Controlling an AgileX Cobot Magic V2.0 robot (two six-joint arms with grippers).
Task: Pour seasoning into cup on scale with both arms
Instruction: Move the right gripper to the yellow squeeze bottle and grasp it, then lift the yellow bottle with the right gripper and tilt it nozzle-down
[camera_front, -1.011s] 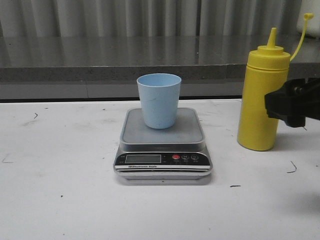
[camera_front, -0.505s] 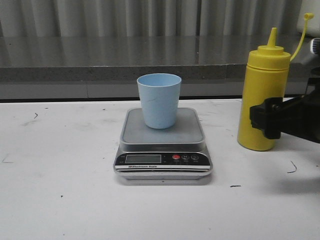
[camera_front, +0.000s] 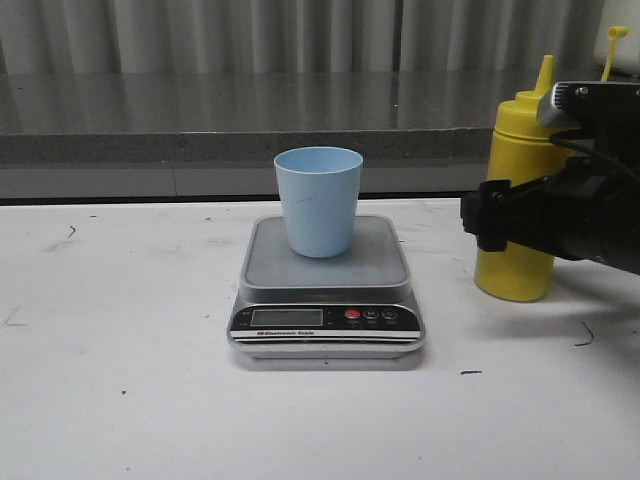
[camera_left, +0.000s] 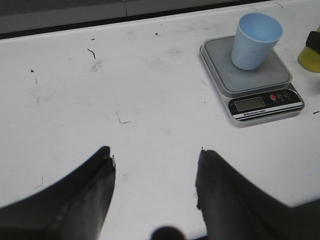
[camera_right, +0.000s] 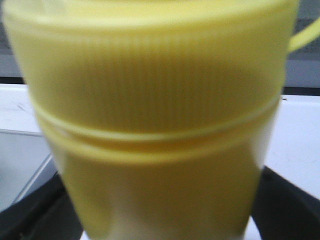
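Observation:
The pale blue cup (camera_front: 318, 200) stands upright on the steel plate of the silver scale (camera_front: 380, 262) at the table's middle. The yellow seasoning bottle (camera_front: 513, 278) stands upright on the table to the right of the scale, its tethered cap hanging off the nozzle. My right gripper (camera_front: 488, 222) reaches in from the right at the bottle's mid height. In the right wrist view the bottle (camera_right: 160, 125) fills the space between the fingers (camera_right: 30, 212), which stand on either side of it, open. My left gripper (camera_left: 155, 157) is open and empty, above bare table well to the left of the scale (camera_left: 260, 102) and cup (camera_left: 255, 40).
A grey ledge (camera_front: 200, 120) and a corrugated wall run along the back of the white table (camera_front: 120, 400). The table carries small dark scuff marks. The bottle's base shows at the edge of the left wrist view (camera_left: 311, 52).
My right gripper has moved leftward, from beside the bottle to around its middle. The bottle, cup and scale have not moved.

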